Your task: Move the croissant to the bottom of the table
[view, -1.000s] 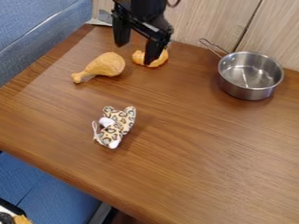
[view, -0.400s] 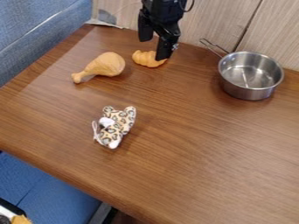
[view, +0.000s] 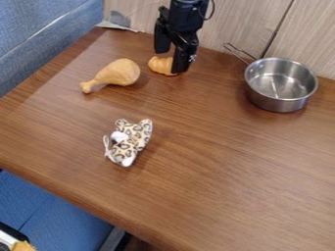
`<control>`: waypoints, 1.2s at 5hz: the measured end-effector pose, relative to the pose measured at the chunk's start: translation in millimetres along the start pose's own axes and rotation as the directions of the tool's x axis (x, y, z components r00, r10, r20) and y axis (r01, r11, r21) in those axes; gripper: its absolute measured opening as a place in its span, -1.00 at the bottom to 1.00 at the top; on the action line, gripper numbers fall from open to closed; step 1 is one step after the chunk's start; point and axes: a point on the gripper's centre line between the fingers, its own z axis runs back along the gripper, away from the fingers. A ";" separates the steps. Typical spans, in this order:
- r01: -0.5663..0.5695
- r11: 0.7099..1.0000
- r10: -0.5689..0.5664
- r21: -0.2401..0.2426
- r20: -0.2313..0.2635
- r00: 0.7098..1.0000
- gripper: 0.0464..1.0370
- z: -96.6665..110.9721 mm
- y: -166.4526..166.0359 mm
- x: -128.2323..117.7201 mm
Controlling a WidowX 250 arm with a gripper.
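At the table's point(view: 216, 162) 12 o'clock position, the gripper point(view: 170, 62) was released, jaws apart; one finger partly obscured the croissant point(view: 161, 65).

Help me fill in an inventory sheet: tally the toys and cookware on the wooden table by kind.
Toy food: 2 (croissant, drumstick)
Spotted soft toy: 1
Metal pot: 1
Total: 4
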 end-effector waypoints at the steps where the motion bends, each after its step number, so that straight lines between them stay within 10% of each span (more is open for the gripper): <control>1: -0.010 1.000 0.010 -0.011 -0.029 1.000 0.93 -3.5 0.1 -5.1; 2: -0.002 1.000 0.001 -0.011 -0.055 0.998 0.83 -11.3 -0.7 -2.3; 3: 0.027 1.000 -0.027 -0.003 -0.061 0.998 0.31 -11.9 -7.1 4.6; 6: -0.025 0.999 0.024 -0.032 -0.051 0.998 0.23 -11.1 -9.0 4.9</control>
